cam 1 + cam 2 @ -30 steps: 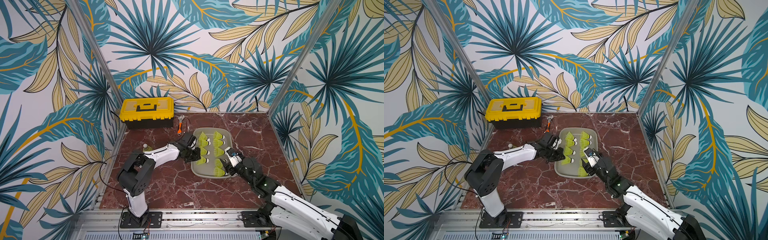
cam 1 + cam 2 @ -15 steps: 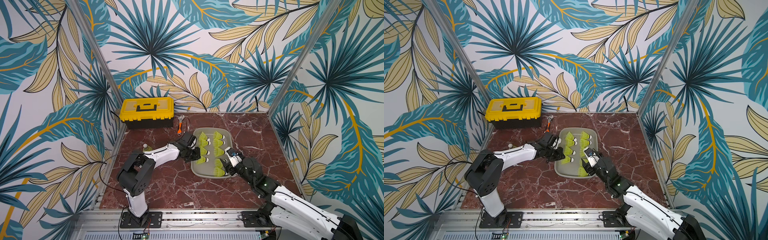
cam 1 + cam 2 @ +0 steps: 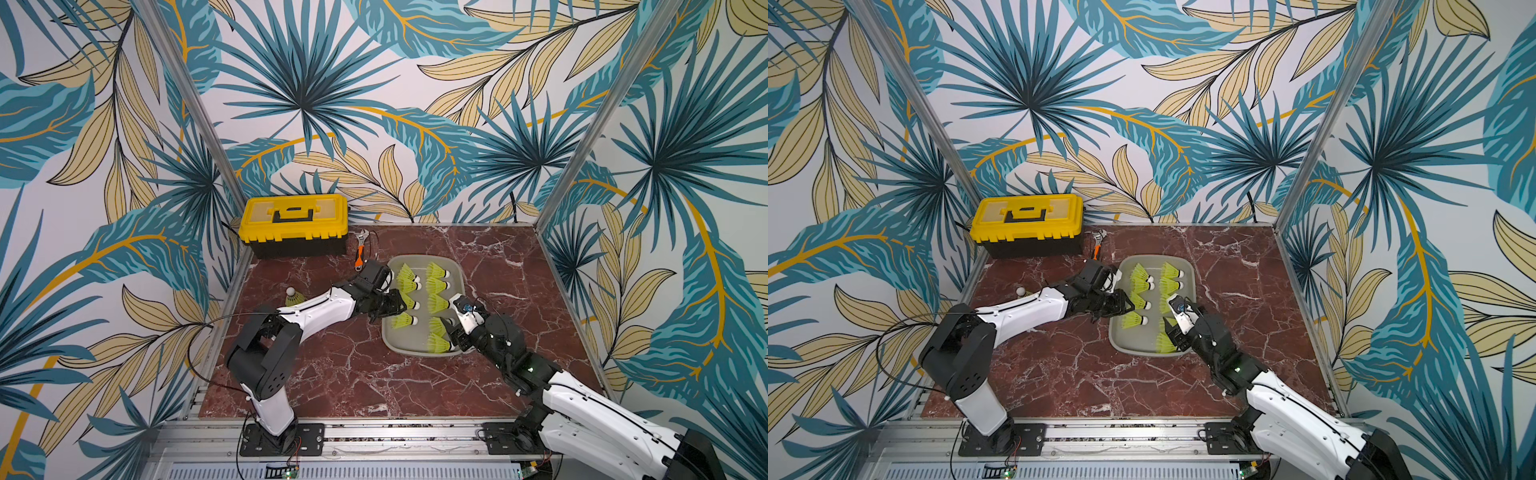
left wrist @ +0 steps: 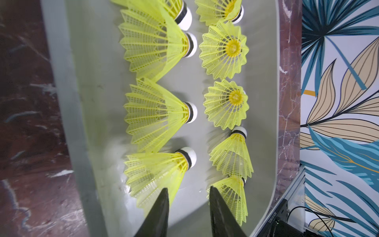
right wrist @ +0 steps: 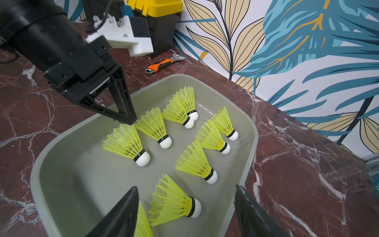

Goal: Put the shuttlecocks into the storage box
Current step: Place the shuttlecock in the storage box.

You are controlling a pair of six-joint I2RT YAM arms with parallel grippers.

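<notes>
Several neon yellow-green shuttlecocks [image 3: 436,286] lie in two rows inside the grey storage box [image 3: 387,338]. In the left wrist view they fill the box [image 4: 61,82]. My left gripper [image 3: 401,307] hovers over the box's left side. Its jaws stand apart with nothing between them [image 4: 188,188], just above the skirt of one shuttlecock [image 4: 158,170]. My right gripper [image 3: 451,330] is open over the box's near right corner, above another shuttlecock [image 5: 174,202] that it does not touch. One more shuttlecock [image 3: 292,297] stands upright on the table behind my left arm.
A yellow-lidded black toolbox [image 3: 295,224] sits in the back left corner. An orange-handled wrench [image 3: 360,251] lies between it and the box. Walls close in the marble table [image 3: 340,374] on the left, back and right.
My left gripper's jaws have parted over the box's left side, letting go of a shuttlecock that now lies below them. The right arm has not moved.
</notes>
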